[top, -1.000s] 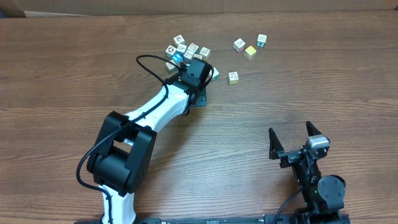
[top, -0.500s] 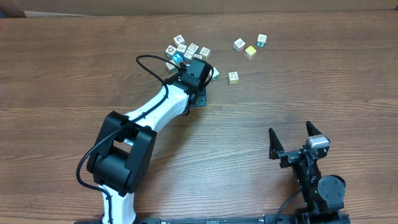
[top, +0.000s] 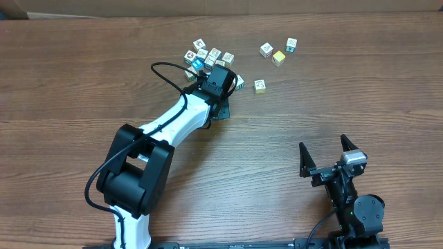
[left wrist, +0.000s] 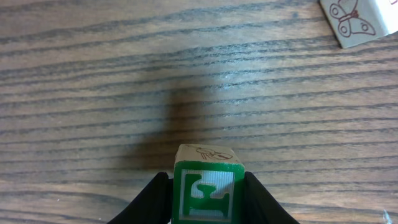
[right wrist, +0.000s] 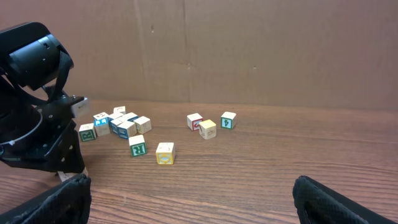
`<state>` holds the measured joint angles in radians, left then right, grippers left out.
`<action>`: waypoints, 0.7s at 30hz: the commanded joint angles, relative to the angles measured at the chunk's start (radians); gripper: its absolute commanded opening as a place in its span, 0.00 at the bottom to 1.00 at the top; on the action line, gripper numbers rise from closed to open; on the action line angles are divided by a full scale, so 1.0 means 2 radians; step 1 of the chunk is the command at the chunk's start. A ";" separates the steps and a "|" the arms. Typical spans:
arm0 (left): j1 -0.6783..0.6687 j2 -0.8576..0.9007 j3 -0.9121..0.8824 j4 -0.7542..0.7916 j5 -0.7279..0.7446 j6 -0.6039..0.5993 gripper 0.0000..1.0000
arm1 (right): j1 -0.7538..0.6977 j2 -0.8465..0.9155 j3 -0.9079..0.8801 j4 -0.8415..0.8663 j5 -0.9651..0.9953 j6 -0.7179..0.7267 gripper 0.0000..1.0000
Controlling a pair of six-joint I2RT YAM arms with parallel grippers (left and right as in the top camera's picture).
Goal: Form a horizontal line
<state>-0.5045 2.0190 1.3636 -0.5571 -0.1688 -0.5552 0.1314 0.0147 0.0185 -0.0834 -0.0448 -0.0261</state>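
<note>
My left gripper (left wrist: 208,198) is shut on a green letter block (left wrist: 208,186) and holds it low over the bare wood. A white butterfly block (left wrist: 353,18) lies ahead to the right. In the overhead view the left wrist (top: 220,81) sits at the near edge of a cluster of several small picture blocks (top: 206,57). Other blocks lie apart: a green one (top: 239,83), a yellow-marked one (top: 259,86), and three (top: 279,58) at the far right. My right gripper (top: 327,155) is open and empty near the front edge, far from the blocks.
The right wrist view shows the left arm (right wrist: 37,112) at the left, the block cluster (right wrist: 121,123) beside it, and a cardboard wall (right wrist: 249,43) behind the table. A black cable (top: 169,72) loops beside the left arm.
</note>
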 commanded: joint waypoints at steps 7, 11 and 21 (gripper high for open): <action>-0.007 0.011 0.006 -0.028 0.007 -0.039 0.27 | -0.001 -0.006 -0.005 0.001 0.003 -0.002 1.00; -0.008 0.011 0.011 -0.034 0.018 -0.039 0.26 | -0.001 -0.006 -0.005 0.001 0.003 -0.002 1.00; -0.010 0.011 0.011 -0.039 0.018 -0.039 0.27 | -0.001 -0.006 -0.005 0.001 0.003 -0.002 1.00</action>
<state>-0.5110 2.0190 1.3800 -0.6197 -0.1593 -0.6083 0.1314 0.0147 0.0185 -0.0834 -0.0448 -0.0265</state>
